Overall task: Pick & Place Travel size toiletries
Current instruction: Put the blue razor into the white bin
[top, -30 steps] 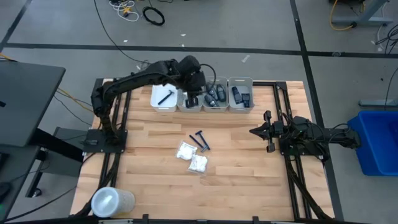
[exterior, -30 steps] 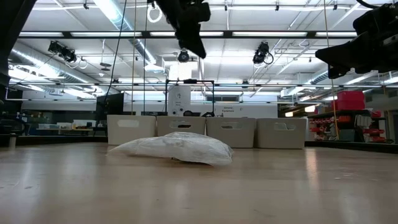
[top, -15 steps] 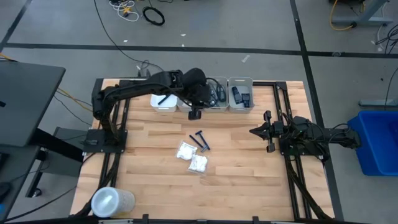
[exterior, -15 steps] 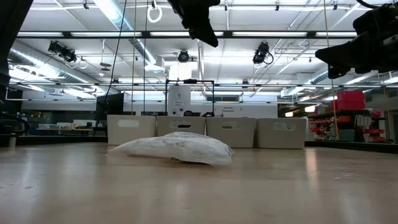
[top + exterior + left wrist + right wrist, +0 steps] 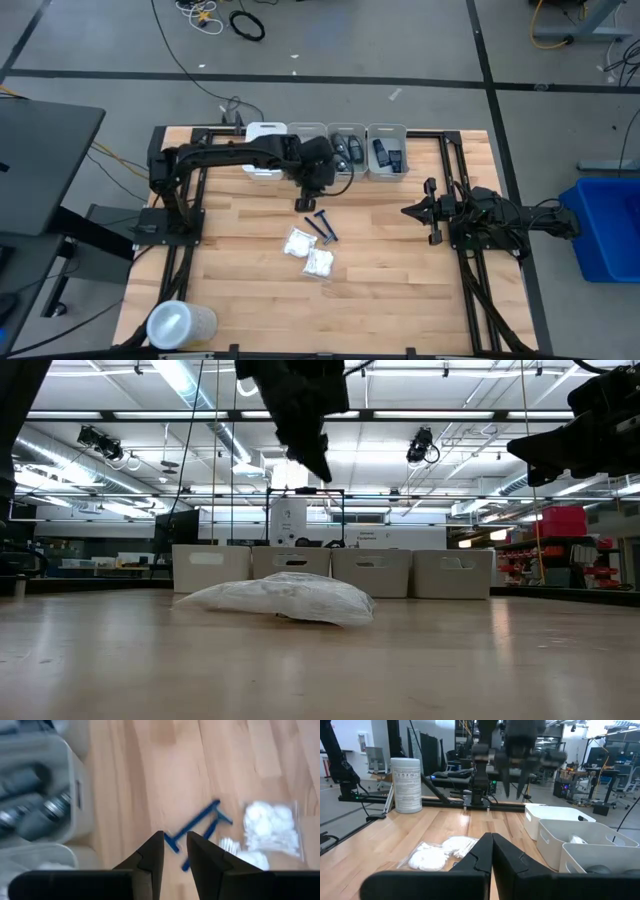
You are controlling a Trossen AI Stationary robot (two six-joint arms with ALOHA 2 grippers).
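Pale butcher-block planks (image 5: pixel 230 270) are carrying the whole scene, with grey workshop floor lying around the table and a bright hall of ceiling lights showing beyond it. Going left to right, a large clear round lidded tub (image 5: pixel 180 323) is sitting at the near left corner, well apart from the work. At the far edge, a row of 4 white plastic bins (image 5: pixel 385 131) is holding small dark oblong containers (image 5: pixel 388 154). The left gripper (image 5: pixel 305 203) is hanging just in front of those bins with its 2 dark fingers (image 5: pixel 152 857) standing slightly apart and gripping nothing. Just beside it, toward the table's middle, 2 dark blue T-shaped razors (image 5: pixel 322 226) are lying flat, their long handles running diagonally rather than square to the gripper. Touching or nearly touching them, 2 white crinkly packets (image 5: pixel 310 252) are resting nearer the front. The left arm is clearly the closer one; its wrist would probably need turning across a handle. The right gripper (image 5: pixel 412 211) is waiting near the right edge, fingers pressed together.
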